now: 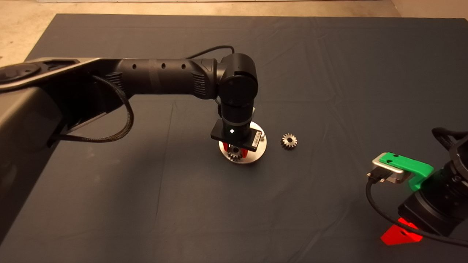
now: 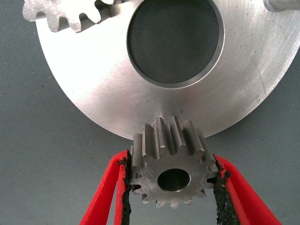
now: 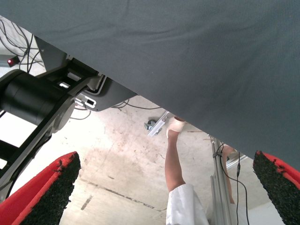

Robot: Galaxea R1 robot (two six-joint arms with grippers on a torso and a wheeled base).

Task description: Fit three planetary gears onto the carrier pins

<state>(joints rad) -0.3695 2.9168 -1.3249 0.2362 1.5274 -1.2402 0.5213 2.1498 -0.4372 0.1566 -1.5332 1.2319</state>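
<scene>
My left gripper (image 1: pixel 234 149) hangs over the round silver disc (image 1: pixel 256 153) at mid mat. In the left wrist view this gripper (image 2: pixel 172 161) is shut on a planetary gear (image 2: pixel 171 164), held flat at the disc's (image 2: pixel 93 84) rim; the held gear also shows in the head view (image 1: pixel 234 154). No pin shows through the held gear's hole. A second gear (image 2: pixel 65 14) lies on the disc by its central hole (image 2: pixel 173 42). One carrier pin (image 2: pixel 281 4) stands free near the rim. A third gear (image 1: pixel 289 141) lies on the mat right of the disc. My right gripper (image 1: pixel 398 233) is parked at the lower right, open.
The left arm (image 1: pixel 164 76) stretches across the mat from the left and hides part of the disc. The right wrist view looks past the mat's edge at the floor, where a person's leg (image 3: pixel 176 159) and cables show between the open fingers (image 3: pixel 51 187).
</scene>
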